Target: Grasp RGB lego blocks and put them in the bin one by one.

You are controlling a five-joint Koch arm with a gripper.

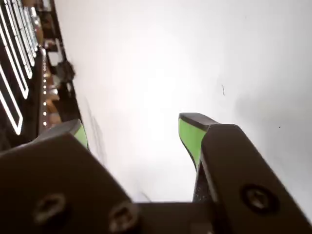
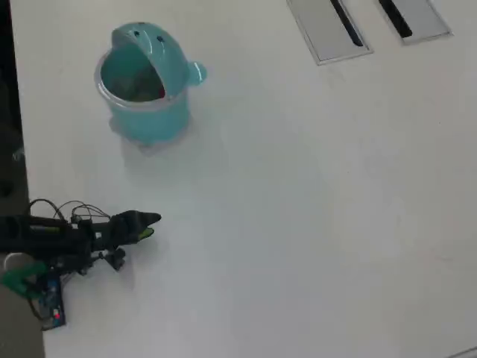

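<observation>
Black gripper [image 1: 134, 131] housing with 3 screw heads fills the bottom of the wrist view, nearest the lens. Its 2 jaws, each faced with a green pad, stand well apart with only bare white table [image 1: 161, 63] between them; nothing is held. Seen from overhead, the gripper [image 2: 149, 224] lies low at the left side of the table [image 2: 313, 224], pointing right, with loose wires and a small circuit board behind it on the arm [image 2: 52, 235].

Up-frame from the gripper in the overhead view, and clear of it, stands the teal bin [image 2: 145, 119]. Its domed lid [image 2: 153, 41] with 2 dark dots is tipped back, the mouth is open, and a knob juts from its right side. Inside the bin something dim with a reddish spot shows, too blurred to name. No lego block can be made out on the table.

Far right of the bin, at the top edge, lie 2 flat grey plates [image 2: 317, 26] with black slots.
</observation>
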